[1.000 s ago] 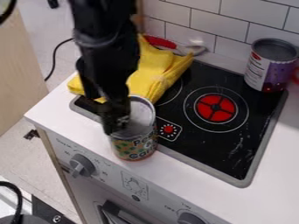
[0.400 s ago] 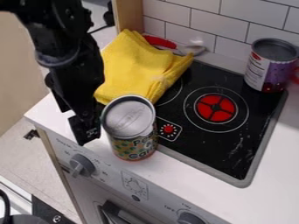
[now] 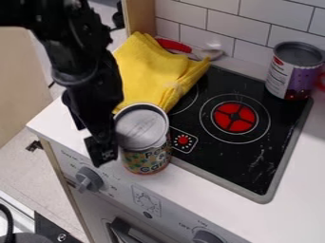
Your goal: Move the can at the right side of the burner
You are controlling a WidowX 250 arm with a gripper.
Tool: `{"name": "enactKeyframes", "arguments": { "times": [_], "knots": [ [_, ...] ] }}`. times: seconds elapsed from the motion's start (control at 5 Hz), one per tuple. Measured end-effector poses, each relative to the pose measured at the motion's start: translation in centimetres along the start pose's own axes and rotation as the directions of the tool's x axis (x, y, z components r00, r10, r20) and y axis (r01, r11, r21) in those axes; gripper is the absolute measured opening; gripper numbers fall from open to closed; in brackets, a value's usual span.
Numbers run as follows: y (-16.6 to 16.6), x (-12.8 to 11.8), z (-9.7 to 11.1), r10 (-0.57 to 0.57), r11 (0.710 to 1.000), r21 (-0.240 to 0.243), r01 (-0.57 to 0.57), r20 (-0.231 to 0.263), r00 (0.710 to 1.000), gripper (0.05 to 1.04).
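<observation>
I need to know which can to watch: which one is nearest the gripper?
The green patterned can, beside the gripper at the counter's front; the purple can stands across the stovetop.

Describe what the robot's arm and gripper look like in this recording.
The arm is black all over, built of chunky segments, with a rounded collar that has a dull grey sheen partway down. The gripper is black too, angular and blocky, with small pale flecks near its lower end; whether these are markings or glints, I cannot tell.

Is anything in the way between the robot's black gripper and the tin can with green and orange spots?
Nothing visible stands between them: the black gripper is just left of the spotted tin can in the picture.
</observation>
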State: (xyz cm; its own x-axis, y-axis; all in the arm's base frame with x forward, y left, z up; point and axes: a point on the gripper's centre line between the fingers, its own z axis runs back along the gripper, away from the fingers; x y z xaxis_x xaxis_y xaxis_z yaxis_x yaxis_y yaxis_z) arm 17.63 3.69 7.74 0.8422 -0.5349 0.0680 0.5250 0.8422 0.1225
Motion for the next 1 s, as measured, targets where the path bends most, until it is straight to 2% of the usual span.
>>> {"name": "enactKeyframes", "arguments": {
  "times": [0.2,0.4,0.6,1.0],
  "knots": [
    [-0.9,0.7,-0.6,-0.08,0.995,-0.051,0.081,0.017,0.997,0.998],
    [-1.6,1.3,0.0,-0.162,0.974,-0.146,0.171,0.068,0.984,0.998],
    [-1.9,2.3,-0.1,-0.128,0.982,-0.126,0.139,0.088,0.988,0.998],
    [-3.0,4.5,-0.8,0.002,0.998,-0.069,0.003,0.077,0.997,0.998]
  ]
}}
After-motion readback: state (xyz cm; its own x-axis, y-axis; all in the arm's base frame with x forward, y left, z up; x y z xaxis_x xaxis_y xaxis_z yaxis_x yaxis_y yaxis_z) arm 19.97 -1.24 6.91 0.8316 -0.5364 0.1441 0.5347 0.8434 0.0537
